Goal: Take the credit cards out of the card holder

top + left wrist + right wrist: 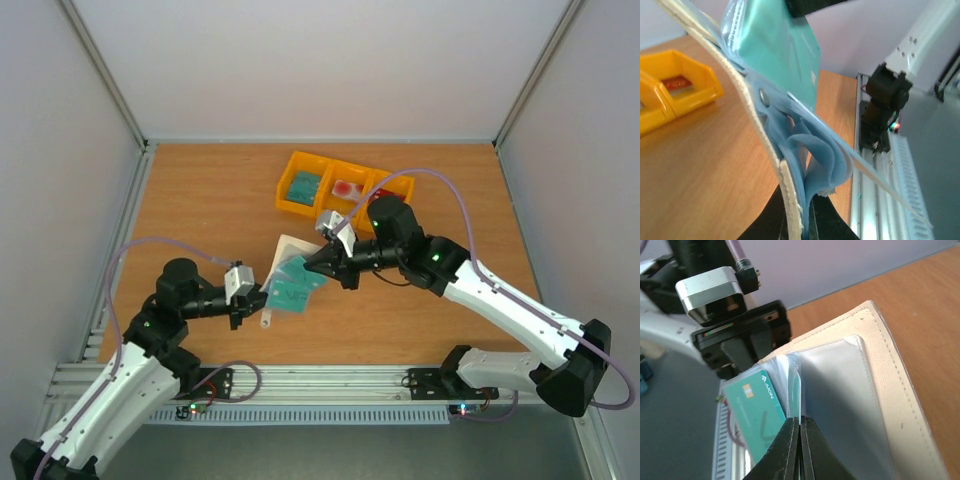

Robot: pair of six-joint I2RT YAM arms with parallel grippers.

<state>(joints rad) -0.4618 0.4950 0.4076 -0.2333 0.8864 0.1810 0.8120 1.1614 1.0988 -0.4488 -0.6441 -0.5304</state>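
1. Teal, red-and-white and dark red credit cards (347, 188) already lie in your yellow tray (283, 205), so the task looks partly done.
2. Your left tool (250, 297) is clamped on the card holder (288, 248), lifted off the worktop (200, 200); your right tool (800, 426) is pinched tight on a teal card (794, 392).
3. You can see a teal card in the sleeves (815, 155).

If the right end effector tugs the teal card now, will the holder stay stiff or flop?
Likely floppy: the holder bows and its blue sleeves fan apart loosely. The teal card looks flat and glossy, so it may slide out easily. Pinched at one edge by the left end effector, the holder may swing.
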